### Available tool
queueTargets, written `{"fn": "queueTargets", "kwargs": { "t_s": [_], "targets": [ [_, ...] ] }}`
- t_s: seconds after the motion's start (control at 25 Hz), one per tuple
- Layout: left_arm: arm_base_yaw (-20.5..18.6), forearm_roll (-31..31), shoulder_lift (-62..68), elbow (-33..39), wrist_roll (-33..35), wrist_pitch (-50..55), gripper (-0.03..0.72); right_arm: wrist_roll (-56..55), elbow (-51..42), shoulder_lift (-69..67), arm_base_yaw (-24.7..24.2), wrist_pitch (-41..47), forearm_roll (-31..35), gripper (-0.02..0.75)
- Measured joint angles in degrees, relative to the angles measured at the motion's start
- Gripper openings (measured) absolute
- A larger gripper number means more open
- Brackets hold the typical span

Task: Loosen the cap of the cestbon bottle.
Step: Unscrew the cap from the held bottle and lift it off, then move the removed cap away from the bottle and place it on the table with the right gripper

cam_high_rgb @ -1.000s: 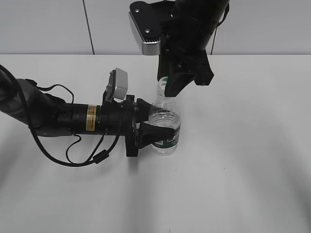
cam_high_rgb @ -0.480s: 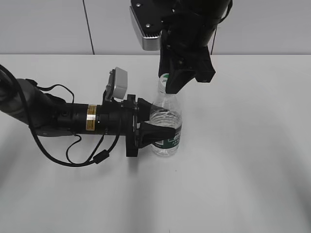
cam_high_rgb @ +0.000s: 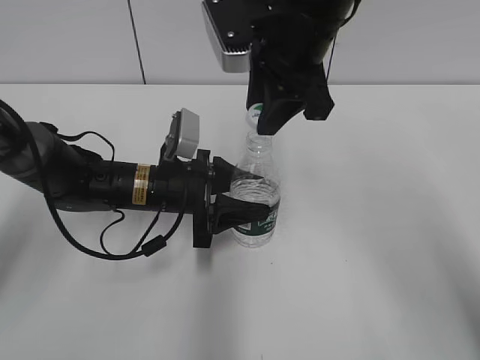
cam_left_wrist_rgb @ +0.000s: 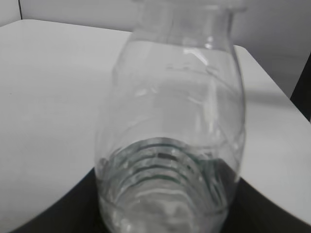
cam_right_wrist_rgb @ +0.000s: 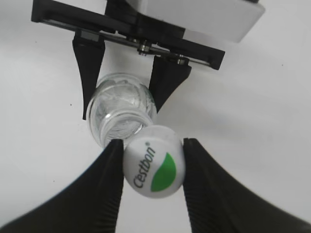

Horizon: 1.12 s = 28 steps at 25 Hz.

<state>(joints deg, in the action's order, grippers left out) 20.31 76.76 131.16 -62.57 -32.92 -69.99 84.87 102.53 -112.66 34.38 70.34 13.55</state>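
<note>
The clear cestbon bottle (cam_high_rgb: 256, 174) stands on the white table, its green label band low down. My left gripper (cam_high_rgb: 246, 200) comes in from the left and is shut on the bottle's body; the bottle fills the left wrist view (cam_left_wrist_rgb: 170, 131). My right gripper (cam_high_rgb: 259, 120) hangs above it, shut on the white cap (cam_high_rgb: 255, 114). In the right wrist view the cap (cam_right_wrist_rgb: 153, 161), with its green patch and "Cestbon" print, sits between the two black fingers (cam_right_wrist_rgb: 153, 167). It is off the neck, and the open bottle mouth (cam_right_wrist_rgb: 121, 119) shows below it, offset up and left.
The white table (cam_high_rgb: 375, 262) runs out on all sides of the bottle. A grey panelled wall (cam_high_rgb: 75, 37) stands behind it. The left arm and its loose cables (cam_high_rgb: 112, 225) lie along the table on the left.
My right gripper has risen with the cap, which now stands clear of the bottle's neck. The bottle and left gripper have shifted only slightly.
</note>
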Motion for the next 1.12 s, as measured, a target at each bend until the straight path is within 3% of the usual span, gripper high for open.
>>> {"fn": "queueTargets", "kwargs": {
  "t_s": [0.32,0.56,0.76,0.88,0.96,1.12],
  "targets": [
    [0.0,0.0,0.0,0.0,0.0,-0.1,0.372,-9.6,0.0,3.4,0.0,0.0,-1.3,0.29],
    [0.0,0.0,0.0,0.0,0.0,-0.1,0.372,-30.8,0.0,3.6,-1.1,0.0,-7.3,0.29],
    [0.0,-0.2,0.0,0.0,0.0,-0.1,0.372,-46.9,0.0,3.6,-7.3,0.0,-7.0,0.29],
    [0.0,-0.2,0.0,0.0,0.0,-0.1,0.372,-57.2,-1.4,3.6,-14.0,-1.8,-2.2,0.29],
    [0.0,-0.2,0.0,0.0,0.0,-0.1,0.372,-61.1,-5.0,3.6,-17.6,-5.2,1.9,0.29],
    [0.0,-0.2,0.0,0.0,0.0,-0.1,0.372,-67.1,-13.9,3.5,-22.1,-11.9,3.3,0.29]
  ]
}}
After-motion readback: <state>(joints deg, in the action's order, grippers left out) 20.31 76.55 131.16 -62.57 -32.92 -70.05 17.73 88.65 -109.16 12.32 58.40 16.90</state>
